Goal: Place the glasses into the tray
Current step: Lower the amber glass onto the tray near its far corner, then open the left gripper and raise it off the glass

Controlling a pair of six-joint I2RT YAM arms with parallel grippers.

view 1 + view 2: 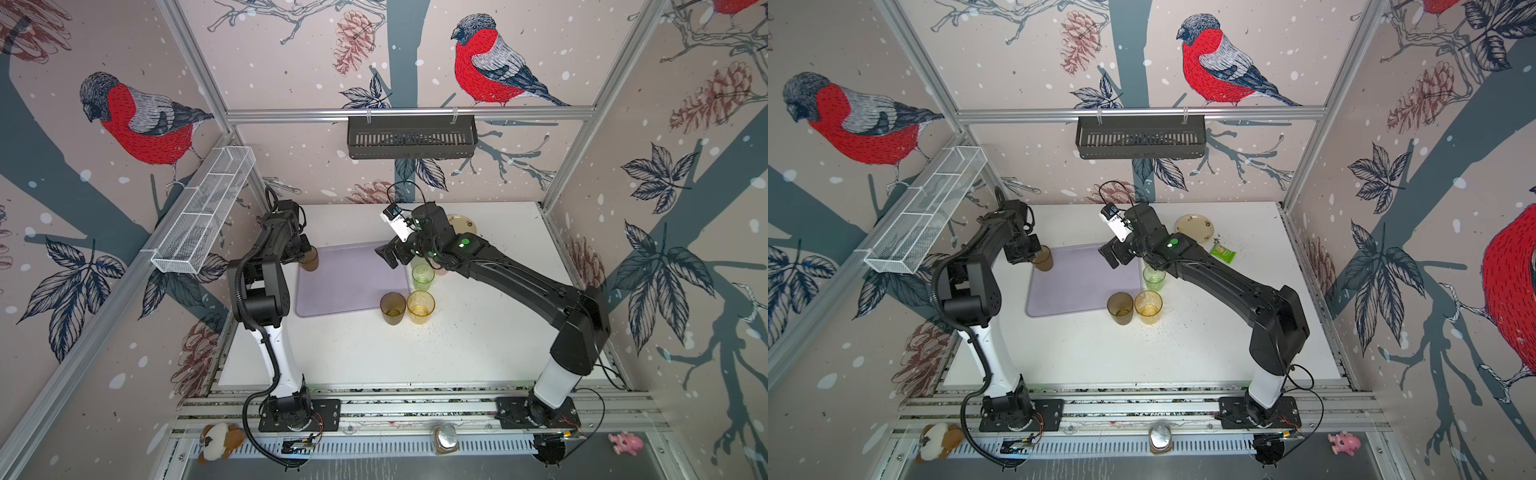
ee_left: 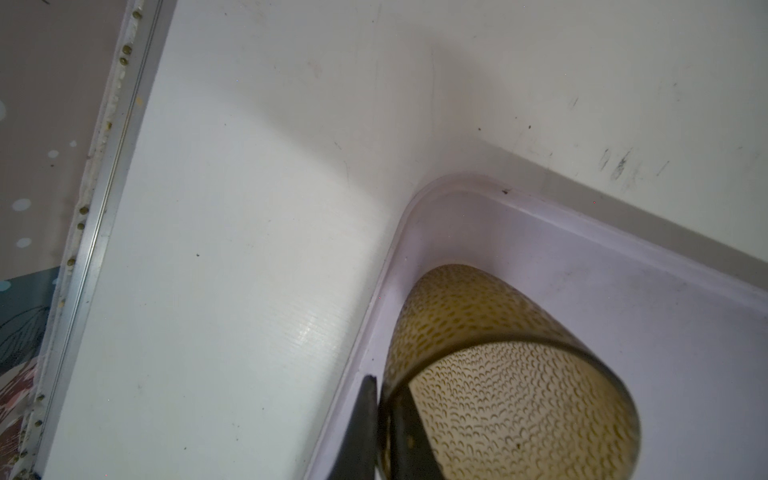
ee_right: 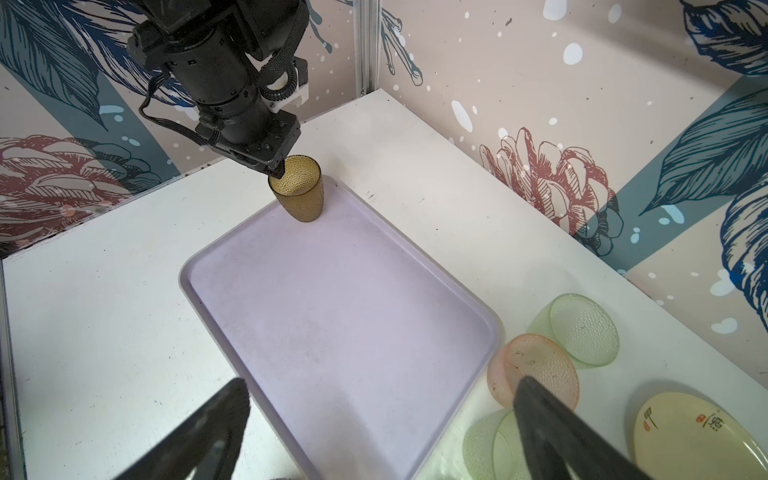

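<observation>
White surface (image 1: 457,353) carries everything. Lilac tray (image 1: 349,286) lies flat mid-surface. At the tray's far-left corner the left gripper (image 3: 276,168) is clamped on the rim wall of a brown glass (image 3: 297,195), one finger inside and one outside. That glass is upright inside the tray, tucked into that corner close to the rim. Over the tray's right edge the right gripper (image 3: 381,385) hovers, jaws wide apart, holding nothing. Cream plate (image 1: 1194,227) sits beyond the tray's far-right corner, well apart. Outside the tray: second brown glass (image 1: 392,307) and amber glass (image 1: 420,306) side by side just off its near-right corner, green glass (image 1: 423,277) just beside its right edge, pink glass (image 3: 534,370) and pale greenish glass (image 3: 582,328) near that edge too. Green packet (image 1: 1222,252) lies right of the tray.
</observation>
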